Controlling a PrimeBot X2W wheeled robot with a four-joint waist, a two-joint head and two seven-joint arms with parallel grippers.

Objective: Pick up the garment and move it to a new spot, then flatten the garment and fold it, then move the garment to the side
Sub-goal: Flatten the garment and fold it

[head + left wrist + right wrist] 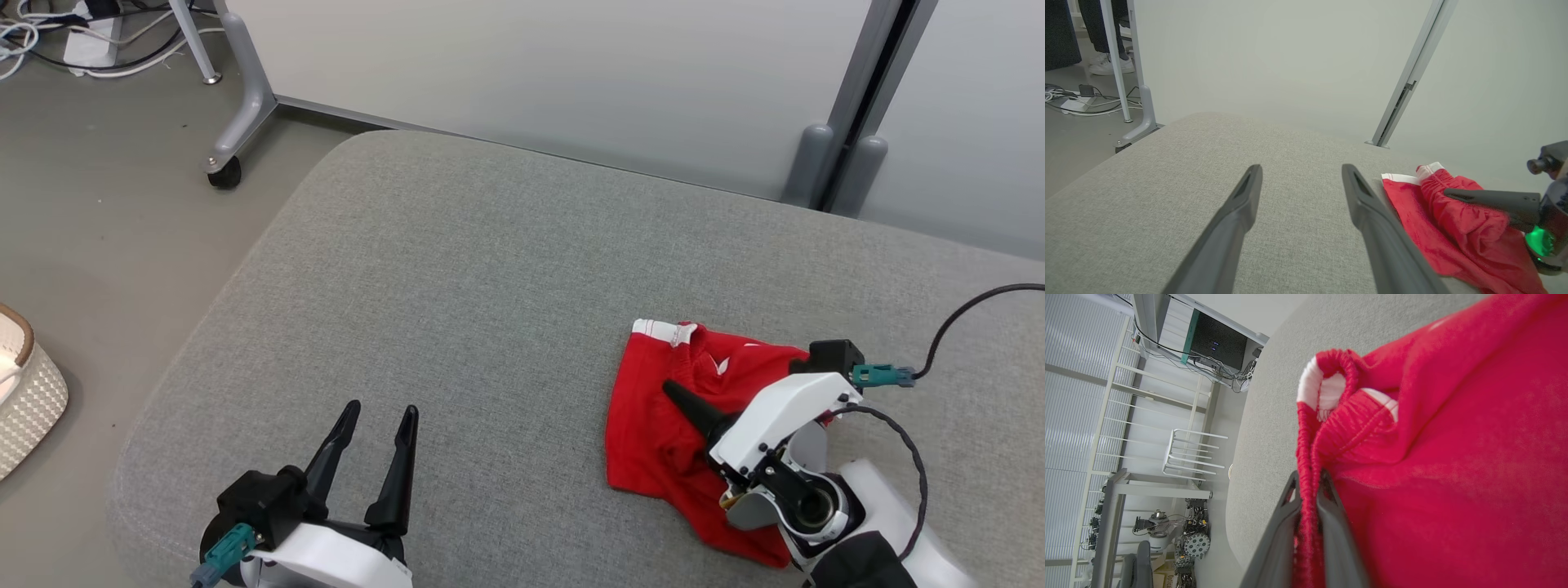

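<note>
The garment [665, 425] is a pair of red shorts with a white-trimmed waistband, lying bunched at the right of the grey cushioned surface [490, 269]. My right gripper [671, 389] lies over it, shut on a fold of the elastic waistband; the right wrist view has the red cloth [1453, 465] pinched between the two fingers [1290, 506]. From the left wrist the garment [1453, 220] lies to the right, with the right gripper's dark finger [1486, 198] over it. My left gripper [380, 416] stands open near the front left edge, nothing between its fingers [1237, 212], well apart from the garment.
A white woven basket [28, 392] sits on the floor at the left. A wheeled metal frame leg [233, 131] and cables [49, 41] stand at the back left. Pale partition panels [571, 73] run behind the cushion. A black cable [963, 318] trails at the right.
</note>
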